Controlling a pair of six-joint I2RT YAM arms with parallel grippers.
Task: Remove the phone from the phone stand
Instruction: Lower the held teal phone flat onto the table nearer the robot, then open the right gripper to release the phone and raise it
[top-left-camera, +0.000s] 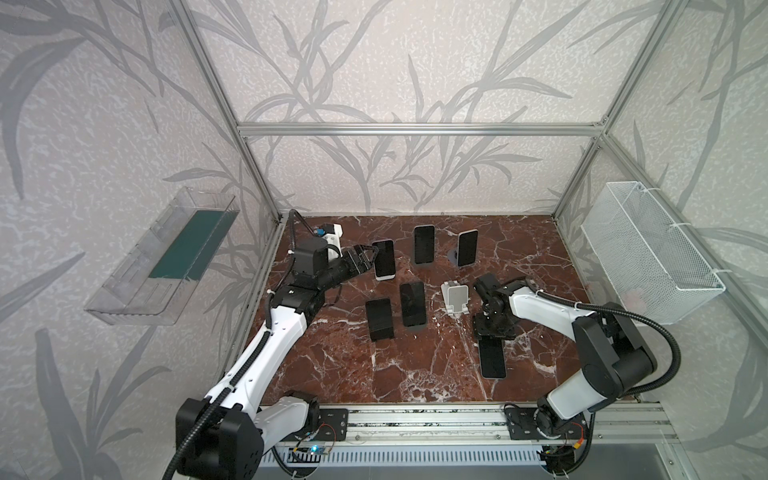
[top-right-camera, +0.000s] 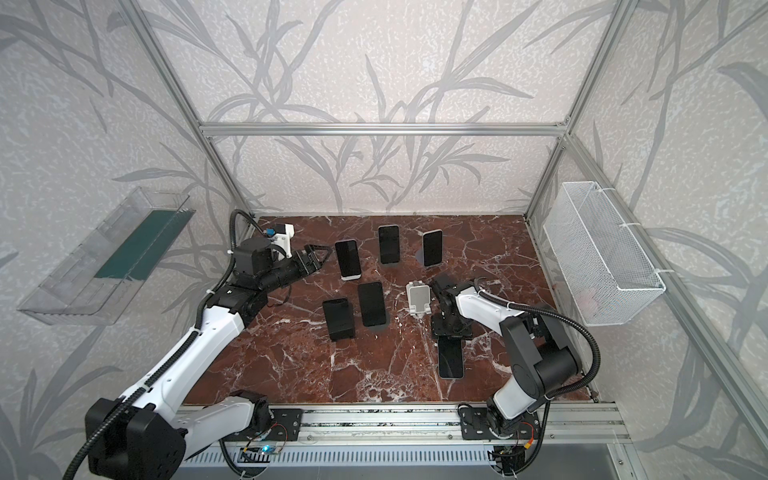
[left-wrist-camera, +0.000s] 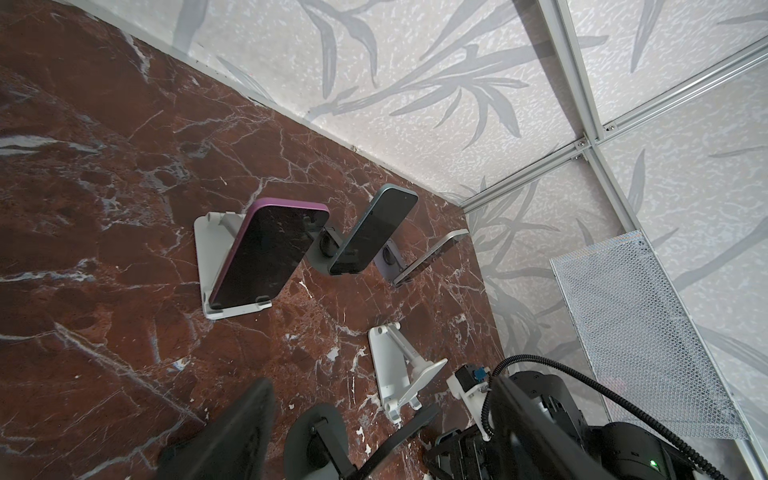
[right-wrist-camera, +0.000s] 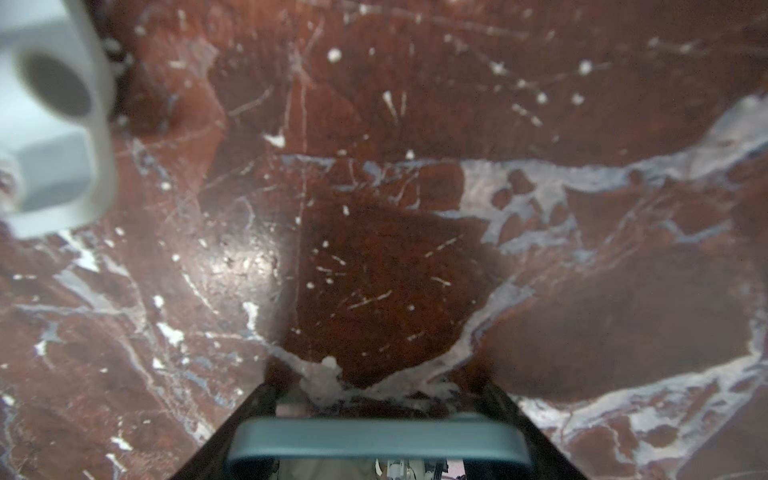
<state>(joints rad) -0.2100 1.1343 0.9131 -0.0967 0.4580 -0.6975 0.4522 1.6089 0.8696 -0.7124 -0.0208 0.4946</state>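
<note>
The phone is off its stand, clamped low at lower right by the right gripper, seemingly awaiting release; the left gripper hangs mostly open, empty.

White-shelled arms with black joints, black hands and ribbed black cables.

A robotics lab test cell. An aluminium frame boxes in the marble-look desk, with leaf-patterned panels behind it and at both sides. The left arm and right arm are bolted to a rail along its front edge.
</note>
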